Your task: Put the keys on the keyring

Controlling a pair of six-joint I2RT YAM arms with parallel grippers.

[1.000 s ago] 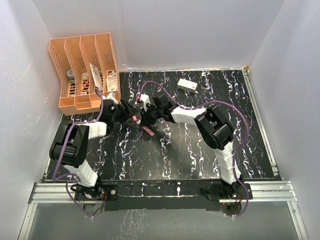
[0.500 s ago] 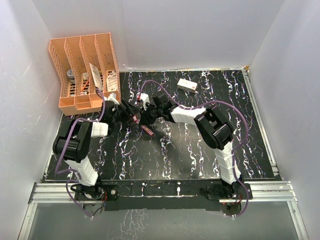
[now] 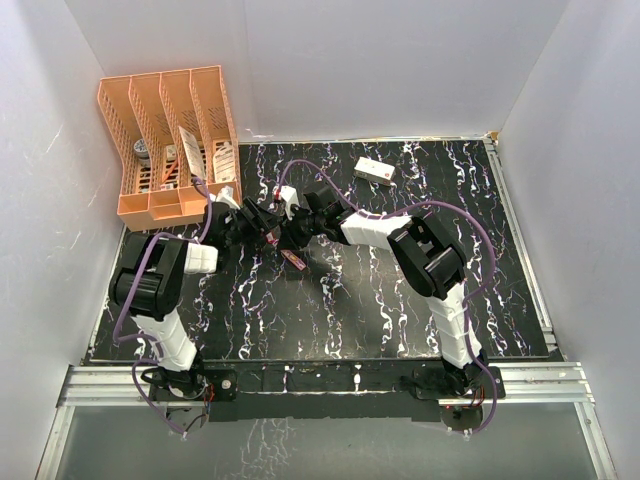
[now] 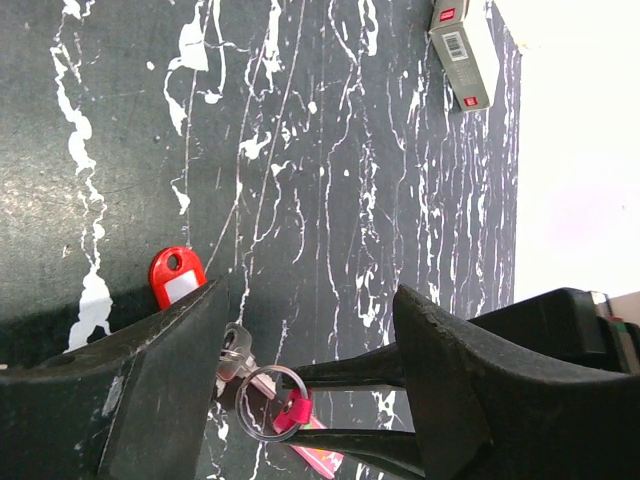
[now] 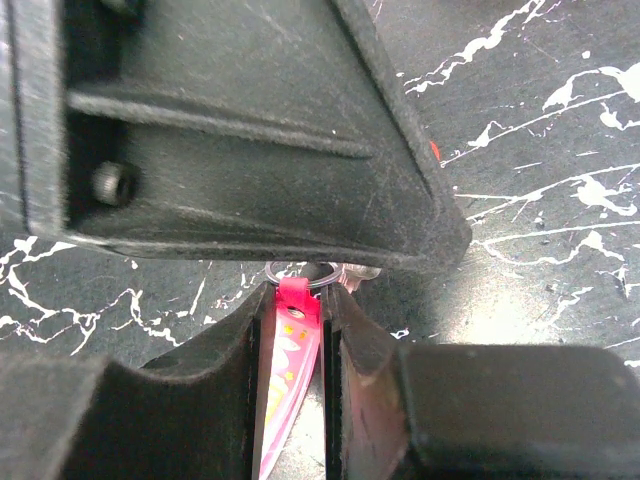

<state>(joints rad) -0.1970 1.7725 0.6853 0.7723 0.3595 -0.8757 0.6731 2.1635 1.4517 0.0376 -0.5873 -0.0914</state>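
The keyring point(image 4: 266, 403) is a thin metal ring with a pink tag point(image 5: 290, 360) hanging from it above the mat. My right gripper point(image 5: 298, 294) is shut on it, its slim fingers point(image 4: 350, 372) pinching the pink tag from both sides. A pale metal key point(image 4: 235, 350) hangs at the ring's edge, on a smaller ring. A red key tag with a white label point(image 4: 177, 277) shows beside it. My left gripper point(image 4: 312, 300) stands open around the ring and key, and its left finger point(image 4: 160, 380) is close against the pale key. From above, both grippers meet near the pink tag point(image 3: 296, 261).
An orange slotted rack point(image 3: 170, 140) with small items stands at the back left. A white box with red marks point(image 3: 375, 171) lies at the back of the black marbled mat point(image 3: 400, 300), and it also shows in the left wrist view point(image 4: 465, 50). White walls enclose the mat.
My left gripper's jaws have opened slightly, and the left arm's elbow has shifted a little to the right. The right gripper keeps its hold on the keyring.
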